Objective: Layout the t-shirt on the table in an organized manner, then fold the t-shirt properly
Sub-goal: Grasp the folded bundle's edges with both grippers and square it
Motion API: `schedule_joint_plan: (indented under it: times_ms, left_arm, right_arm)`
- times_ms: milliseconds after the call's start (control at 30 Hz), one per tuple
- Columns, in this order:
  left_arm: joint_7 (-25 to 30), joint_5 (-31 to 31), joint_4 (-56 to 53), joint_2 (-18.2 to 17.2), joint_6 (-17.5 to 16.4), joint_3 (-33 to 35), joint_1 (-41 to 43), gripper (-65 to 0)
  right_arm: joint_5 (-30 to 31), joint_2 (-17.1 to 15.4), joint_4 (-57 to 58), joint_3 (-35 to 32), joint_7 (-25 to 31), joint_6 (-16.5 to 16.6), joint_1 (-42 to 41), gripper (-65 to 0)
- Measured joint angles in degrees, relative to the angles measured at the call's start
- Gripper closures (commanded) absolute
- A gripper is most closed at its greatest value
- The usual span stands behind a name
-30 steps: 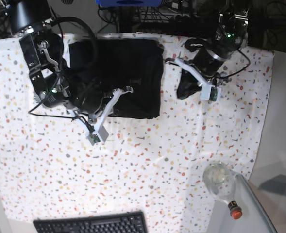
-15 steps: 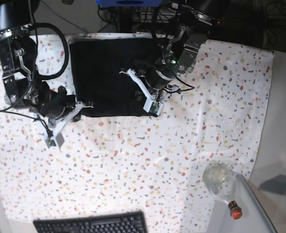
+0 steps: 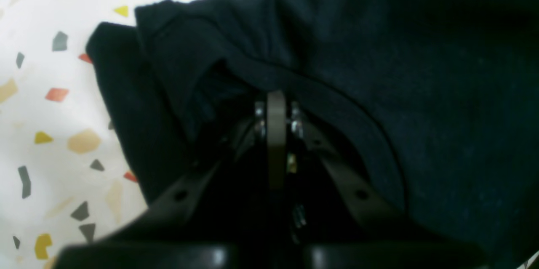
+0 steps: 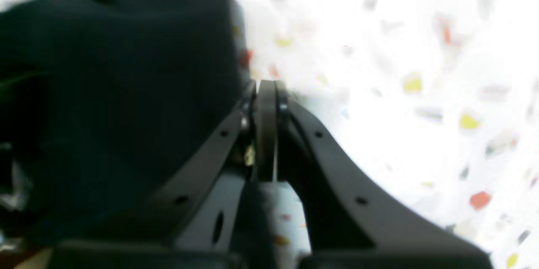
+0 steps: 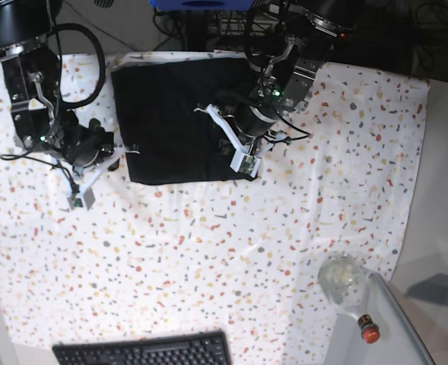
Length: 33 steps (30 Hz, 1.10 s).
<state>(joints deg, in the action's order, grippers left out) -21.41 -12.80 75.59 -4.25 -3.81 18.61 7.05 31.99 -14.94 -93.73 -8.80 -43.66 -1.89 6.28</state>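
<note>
Base view shows the plain black soft-fabric t-shirt [image 5: 179, 118] folded into a rough rectangle on the far part of the white table cloth flecked red, yellow and grey [image 5: 231, 251]. Left gripper [image 3: 276, 105] has its jaws pressed together over the shirt's right edge, with dark cloth bunched around the tips. Right gripper [image 4: 266, 92] is likewise closed, holding nothing, just off the shirt's left edge above bare cloth

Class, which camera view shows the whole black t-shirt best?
The base view: the t-shirt lies there as a full folded rectangle on the table. The left wrist view shows only a close-up of layered edges; the right wrist view shows a blurred dark patch.
</note>
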Motion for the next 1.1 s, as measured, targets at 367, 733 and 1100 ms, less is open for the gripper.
schedule_joint_plan:
  times_ms: [367, 733, 1100]
  left_arm:
    - [0.0, 0.2, -0.2, 0.0, 0.0, 0.0, -0.1, 0.0]
    - [-1.1, -0.1, 5.9, -1.0, 0.8, -0.2, 1.6, 0.0]
    - [-10.0, -12.7, 20.5, -1.0, -4.4, -17.8, 10.2, 0.0]
  right_arm:
    - [0.8, 3.5, 11.5, -4.6, 0.9, 0.3, -3.6, 0.0]
    - [0.2, 2.8, -0.2, -4.3, -0.2, 0.0, 0.3, 0.0]
    - [0.2, 1.0, -5.9, 0.0, 0.0, 0.0, 3.0, 0.0]
